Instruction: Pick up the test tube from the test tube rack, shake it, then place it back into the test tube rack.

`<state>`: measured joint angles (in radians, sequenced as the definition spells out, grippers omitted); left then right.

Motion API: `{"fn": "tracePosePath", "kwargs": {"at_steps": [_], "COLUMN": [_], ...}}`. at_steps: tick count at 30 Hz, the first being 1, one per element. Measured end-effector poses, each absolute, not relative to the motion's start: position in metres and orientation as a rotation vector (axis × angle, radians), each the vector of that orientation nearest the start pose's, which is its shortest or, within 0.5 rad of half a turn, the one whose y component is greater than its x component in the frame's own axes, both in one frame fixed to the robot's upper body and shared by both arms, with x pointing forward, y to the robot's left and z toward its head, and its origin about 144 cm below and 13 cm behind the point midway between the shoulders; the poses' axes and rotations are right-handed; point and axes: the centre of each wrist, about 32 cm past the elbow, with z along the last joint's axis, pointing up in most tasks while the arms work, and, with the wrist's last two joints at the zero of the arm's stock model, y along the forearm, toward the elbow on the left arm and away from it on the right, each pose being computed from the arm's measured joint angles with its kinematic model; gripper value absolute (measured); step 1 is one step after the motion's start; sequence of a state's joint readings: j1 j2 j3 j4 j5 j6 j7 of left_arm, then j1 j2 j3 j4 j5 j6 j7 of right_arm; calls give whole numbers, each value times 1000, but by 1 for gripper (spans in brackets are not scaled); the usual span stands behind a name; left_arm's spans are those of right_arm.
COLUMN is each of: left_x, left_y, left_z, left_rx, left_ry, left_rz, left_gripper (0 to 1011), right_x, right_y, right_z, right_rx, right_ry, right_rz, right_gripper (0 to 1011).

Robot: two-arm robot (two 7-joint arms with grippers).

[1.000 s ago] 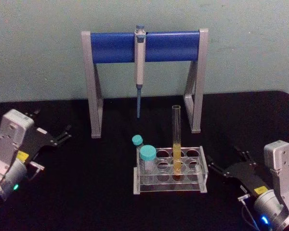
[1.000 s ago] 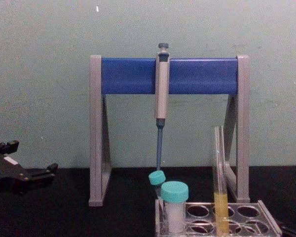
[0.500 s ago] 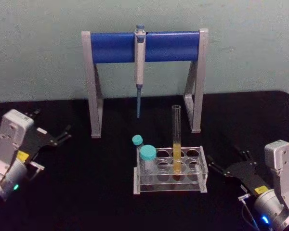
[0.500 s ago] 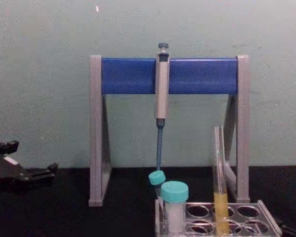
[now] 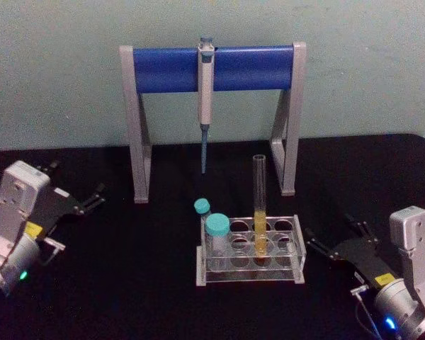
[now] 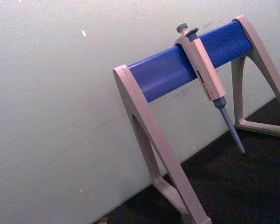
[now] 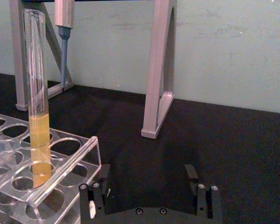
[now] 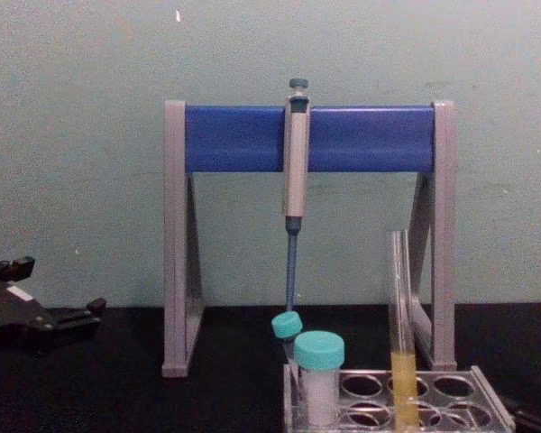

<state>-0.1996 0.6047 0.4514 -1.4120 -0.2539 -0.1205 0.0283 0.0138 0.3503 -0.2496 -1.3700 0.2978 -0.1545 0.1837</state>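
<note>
The test tube [image 5: 259, 205] stands upright in a middle hole of the clear test tube rack [image 5: 248, 275], with yellow-orange liquid in its lower part. It also rises from the test tube rack [image 8: 487, 410] in the chest view as the tall test tube [image 8: 399, 325]. My right gripper [image 5: 333, 234] rests open on the table to the right of the rack, apart from it. In the right wrist view its open gripper [image 7: 146, 179] faces bare table, with the test tube [image 7: 37, 93] and the rack [image 7: 70, 163] off to its left. My left gripper [image 5: 78, 180] is parked open at the far left, and the chest view shows the same gripper [image 8: 59, 287].
Two teal-capped white tubes [image 5: 217, 230] sit in the rack's left holes. Behind the rack stands a grey-and-blue pipette stand [image 5: 212, 67] with a pipette [image 5: 205, 92] hanging from it, its right leg [image 5: 288, 163] just behind the rack. The black table [image 5: 142, 269] ends at a pale wall.
</note>
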Motion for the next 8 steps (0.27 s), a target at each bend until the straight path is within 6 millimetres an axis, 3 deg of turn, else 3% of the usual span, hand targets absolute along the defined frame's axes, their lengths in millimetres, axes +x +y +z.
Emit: {"fn": "tracePosePath", "kwargs": {"at_steps": [8], "left_x": [489], "left_y": [310], "left_z": [1140], "left_rx": [304], "left_ry": [-285], "left_rz": [1248], "left_gripper": [1010], "right_x": [446], "right_y": [-277], "right_z": [1080], "right_rx": [-120], "right_ry": [38], "right_rz": [-1209], "right_gripper": [1000]}}
